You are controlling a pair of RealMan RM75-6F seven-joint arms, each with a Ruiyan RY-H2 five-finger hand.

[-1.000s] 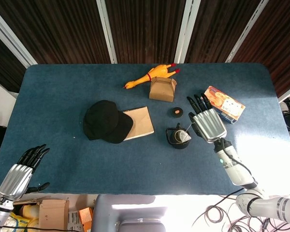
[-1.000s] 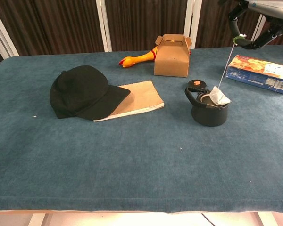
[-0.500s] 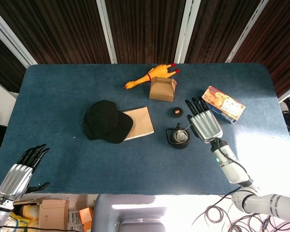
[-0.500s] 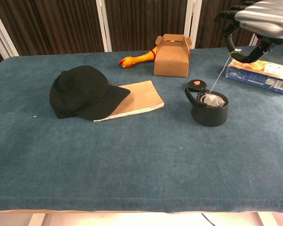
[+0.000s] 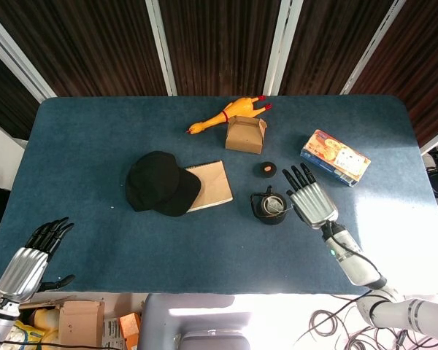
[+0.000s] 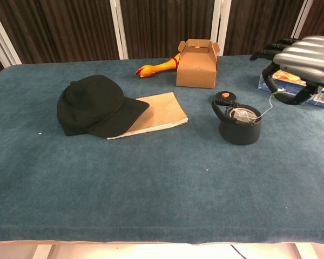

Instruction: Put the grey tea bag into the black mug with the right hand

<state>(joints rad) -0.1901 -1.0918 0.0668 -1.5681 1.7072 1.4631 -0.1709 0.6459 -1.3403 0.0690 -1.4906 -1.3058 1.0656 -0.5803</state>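
The black mug (image 5: 266, 210) (image 6: 239, 131) stands right of the table's middle, its handle pointing to the far left. The grey tea bag (image 6: 242, 114) (image 5: 275, 207) lies inside it, below the rim. A thin string (image 6: 265, 108) runs from the bag over the rim to my right hand (image 5: 312, 198) (image 6: 303, 60). That hand hovers low just right of the mug and pinches the string's end between thumb and finger, the other fingers stretched out. My left hand (image 5: 33, 257) hangs open off the table's near left corner, holding nothing.
A black cap (image 5: 159, 182) overlaps a brown notebook (image 5: 213, 184) left of the mug. A small black disc (image 5: 267, 169) lies just behind the mug. Further back are a cardboard box (image 5: 245, 133) and a rubber chicken (image 5: 226, 114). A snack box (image 5: 336, 157) lies behind my right hand.
My right hand has come down and toward the near edge. The tea bag, first leaning on the mug's rim, has sunk inside the mug and the string now slants low.
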